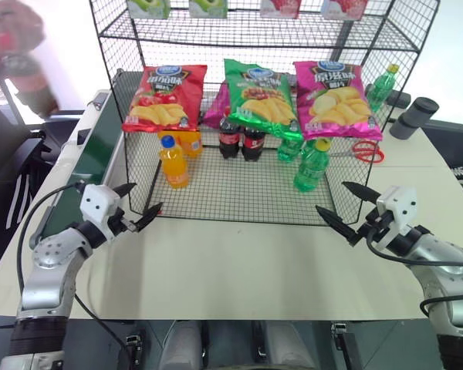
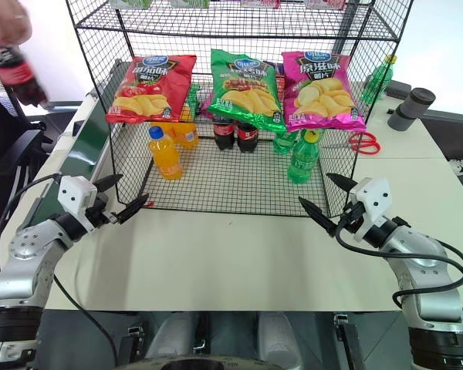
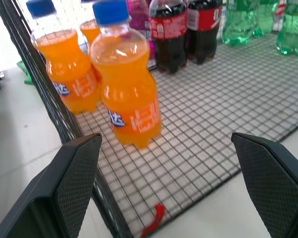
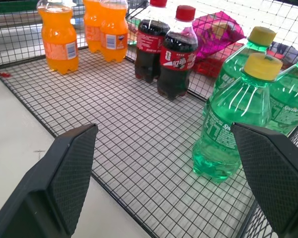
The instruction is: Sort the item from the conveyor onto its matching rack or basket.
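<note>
Two grippers, my left point(image 1: 136, 206) and right point(image 1: 346, 206), hang spread and empty at the rack's point(image 1: 239, 208) front edge. A person's hand point(image 2: 4, 19) holds the cola bottle point(image 2: 14, 71) beyond the conveyor's point(image 1: 89, 158) far end, so pickup and sorting remain.

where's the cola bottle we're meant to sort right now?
In the right eye view the cola bottle is at the far upper left, held up in a person's hand, above the conveyor and left of the rack.

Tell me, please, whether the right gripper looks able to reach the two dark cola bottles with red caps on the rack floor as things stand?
Probably yes. The right gripper is open at the black wire rack's open front, and bare mesh runs to the cola bottles; the green bottles stand off to one side.
</note>
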